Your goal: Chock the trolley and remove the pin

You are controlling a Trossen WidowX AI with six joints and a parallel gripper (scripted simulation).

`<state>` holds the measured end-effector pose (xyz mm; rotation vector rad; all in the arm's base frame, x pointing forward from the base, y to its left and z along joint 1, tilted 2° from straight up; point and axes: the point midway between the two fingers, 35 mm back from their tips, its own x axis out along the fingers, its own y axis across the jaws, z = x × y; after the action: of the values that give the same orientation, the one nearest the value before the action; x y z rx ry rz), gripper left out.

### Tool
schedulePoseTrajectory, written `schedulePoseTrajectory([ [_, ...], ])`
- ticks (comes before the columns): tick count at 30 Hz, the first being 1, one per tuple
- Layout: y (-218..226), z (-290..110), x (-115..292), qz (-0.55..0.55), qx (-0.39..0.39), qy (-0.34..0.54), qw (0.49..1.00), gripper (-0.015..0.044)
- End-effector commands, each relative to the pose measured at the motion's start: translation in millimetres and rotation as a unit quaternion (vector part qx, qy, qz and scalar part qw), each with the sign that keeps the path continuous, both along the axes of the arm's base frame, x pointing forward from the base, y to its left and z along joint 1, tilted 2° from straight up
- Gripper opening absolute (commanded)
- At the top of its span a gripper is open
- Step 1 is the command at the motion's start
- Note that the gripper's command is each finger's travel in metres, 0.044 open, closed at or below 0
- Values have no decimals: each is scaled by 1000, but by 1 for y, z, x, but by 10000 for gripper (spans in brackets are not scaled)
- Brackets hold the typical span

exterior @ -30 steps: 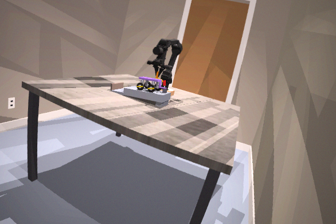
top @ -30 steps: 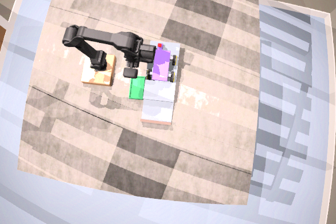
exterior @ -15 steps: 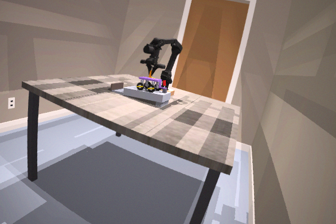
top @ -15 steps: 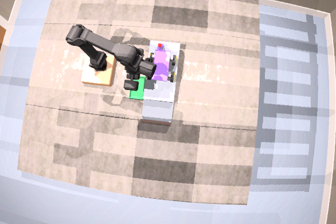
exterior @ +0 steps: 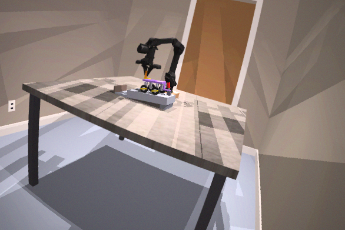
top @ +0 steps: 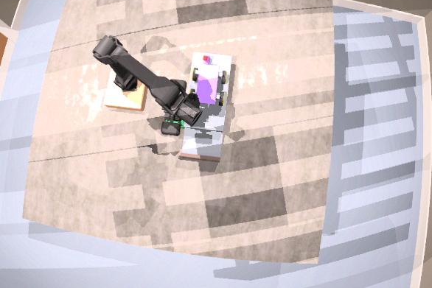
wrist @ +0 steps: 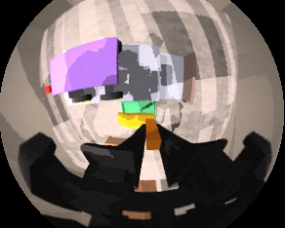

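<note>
My gripper (exterior: 148, 73) (wrist: 150, 126) is shut on the orange handle of the yellow chock (exterior: 147, 78) (wrist: 131, 120). The chock hangs in the air beside the ramp (top: 203, 146) (exterior: 150, 98), on the arm's side, above the green tray (top: 182, 124) (wrist: 138, 108). The arm hides the chock and most of the tray in the top view. The purple trolley (top: 207, 89) (exterior: 154, 81) (wrist: 88, 65) stands on the ramp's upper part. The red-headed stop pin (top: 206, 58) (exterior: 168, 85) (wrist: 48, 90) stands at its uphill end. The chock's black base is not distinct.
A brown block (top: 199, 157) (exterior: 120, 89) (wrist: 189, 78) stands at the ramp's downhill end. The arm's orange base plate (top: 123, 102) is beside the ramp, on the side away from the trolley's far wheels. Striped shadows lie across the table (top: 251, 192) (exterior: 165, 127).
</note>
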<state>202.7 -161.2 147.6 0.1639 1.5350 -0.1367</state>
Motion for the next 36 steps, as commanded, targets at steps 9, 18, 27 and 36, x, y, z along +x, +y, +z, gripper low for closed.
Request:
schedulePoseTrajectory([
  [9, -29, 0, 4, 4, 43, -12, 999, 0],
  [18, -34, -3, 17, 4, 50, -14, 999, 0],
  [27, -38, -5, 34, 4, 50, -15, 999, 0],
  [36, -37, -25, 34, 4, 50, -15, 999, 0],
])
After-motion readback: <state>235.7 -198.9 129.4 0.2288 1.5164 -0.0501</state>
